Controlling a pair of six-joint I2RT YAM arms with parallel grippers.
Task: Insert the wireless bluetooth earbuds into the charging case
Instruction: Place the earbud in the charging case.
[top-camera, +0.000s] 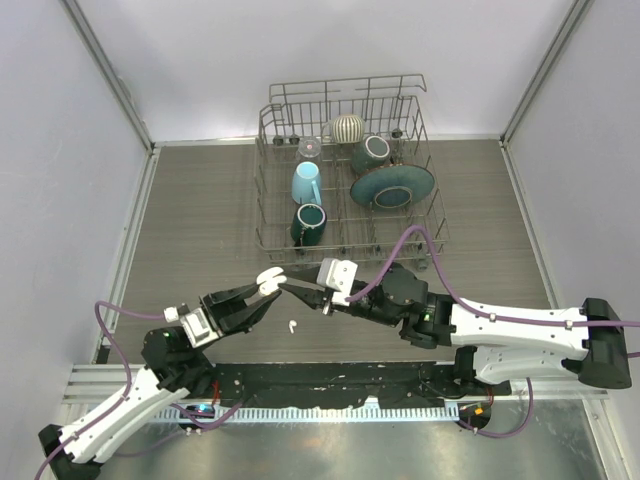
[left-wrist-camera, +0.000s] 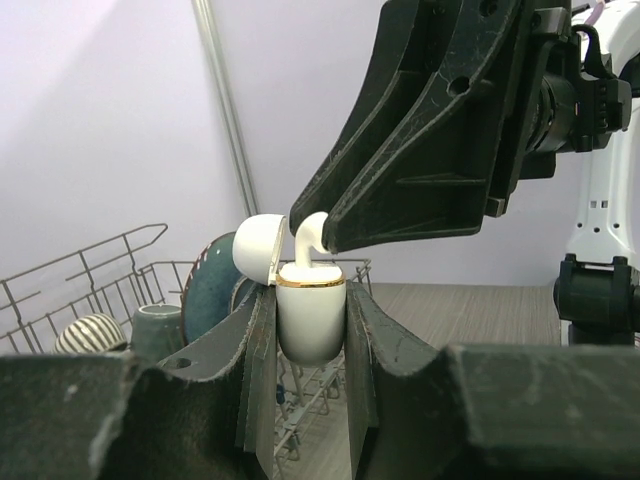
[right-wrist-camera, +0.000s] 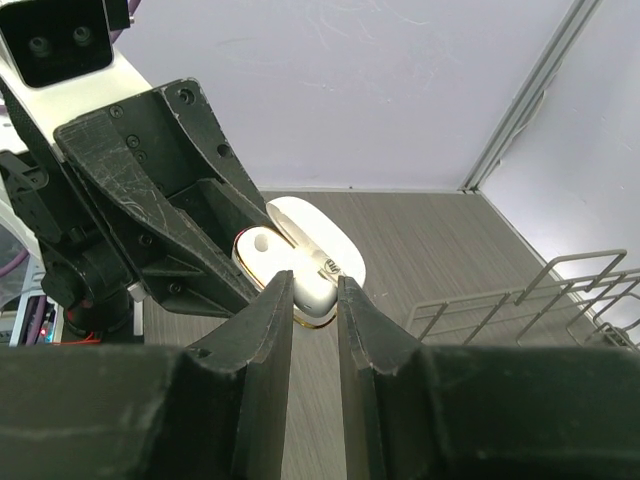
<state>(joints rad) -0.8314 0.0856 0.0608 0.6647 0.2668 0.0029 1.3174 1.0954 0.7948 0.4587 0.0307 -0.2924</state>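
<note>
**Overhead and wrist views, read left to right.** Your left gripper (top-camera: 266, 287) has its jaws clamped on both flanks of the charging case (left-wrist-camera: 311, 322). The case is a small white shell with a gold rim, held upright clear of the table (top-camera: 200, 220), and its hinged lid (left-wrist-camera: 258, 250) is swung open to the left in the left wrist view. A loose earbud (top-camera: 292, 325) lies on the table near the case, on the side toward the arm bases and slightly right of it, touching nothing else. Directly over the case's open mouth is the held earbud (left-wrist-camera: 308, 243), its lower end reaching down to the gold rim. You cannot tell from these views how far it has entered. Your right gripper (top-camera: 291, 291) meets the case from the right. Its jaws are drawn in to a narrow gap and pinch that earbud's upper end. Behind the case, on the side away from the arm bases, stands the wire dish rack (top-camera: 275, 215). It holds a light blue mug (top-camera: 306, 183) and a teal plate (top-camera: 392, 186) among other crockery.
</note>
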